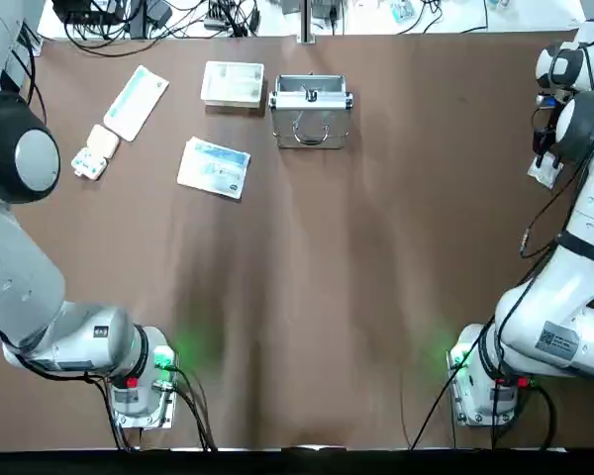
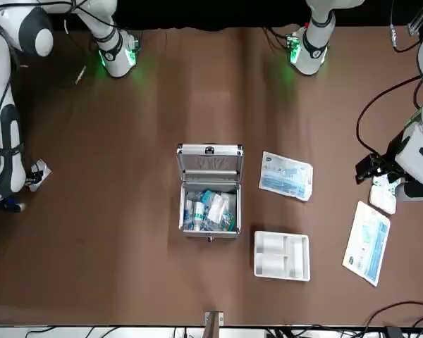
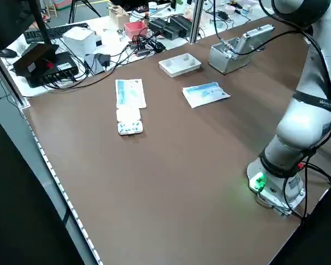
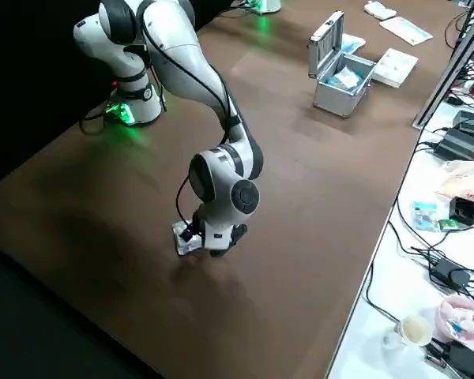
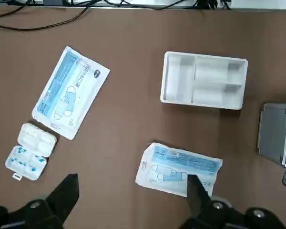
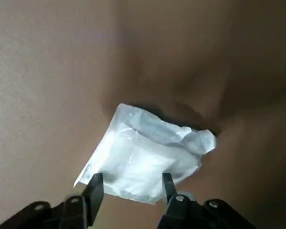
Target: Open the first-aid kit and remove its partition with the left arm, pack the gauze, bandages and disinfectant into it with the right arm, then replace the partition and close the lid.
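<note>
A brown matte table surface [image 1: 307, 287] fills the work area. Beyond its far edge stands a white bench [image 3: 107, 33] carrying tangled black cables [image 1: 129, 20], a black keyboard [image 3: 55, 30] and a pink container [image 3: 135, 27]. Surroundings beyond the near edge are dark

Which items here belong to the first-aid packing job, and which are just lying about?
Job: open case, its lid, partition, clear gauze packet under the right gripper.
Lying about: two printed packets, small pill box.
</note>
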Robot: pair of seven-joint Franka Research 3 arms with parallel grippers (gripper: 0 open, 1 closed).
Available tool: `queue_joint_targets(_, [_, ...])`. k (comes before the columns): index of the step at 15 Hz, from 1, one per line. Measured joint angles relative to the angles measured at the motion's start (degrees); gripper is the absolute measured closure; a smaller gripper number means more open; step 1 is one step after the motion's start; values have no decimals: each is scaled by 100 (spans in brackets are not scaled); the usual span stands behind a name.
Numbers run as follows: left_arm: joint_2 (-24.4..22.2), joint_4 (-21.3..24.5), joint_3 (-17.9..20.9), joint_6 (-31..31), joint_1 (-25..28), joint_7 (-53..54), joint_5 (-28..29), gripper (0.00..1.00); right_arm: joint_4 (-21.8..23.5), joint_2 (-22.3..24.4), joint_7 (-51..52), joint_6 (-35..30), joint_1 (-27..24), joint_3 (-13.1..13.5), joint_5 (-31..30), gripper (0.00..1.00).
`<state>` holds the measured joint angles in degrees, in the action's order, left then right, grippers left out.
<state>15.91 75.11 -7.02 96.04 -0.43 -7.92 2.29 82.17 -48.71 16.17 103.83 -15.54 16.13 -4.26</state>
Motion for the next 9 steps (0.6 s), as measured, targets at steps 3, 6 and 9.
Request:
queue_joint_targets(3, [0,0,0,0,0,0,0,0,-55,8,-203,-260,0,1,312,42])
queue_joint_targets(6, [0,0,0,0,0,0,0,0,-144,30,-337,-546,-3,7,590,41])
queue_joint_targets(9, [0,0,0,0,0,0,0,0,-145,29,-363,-546,-31,22,599,41])
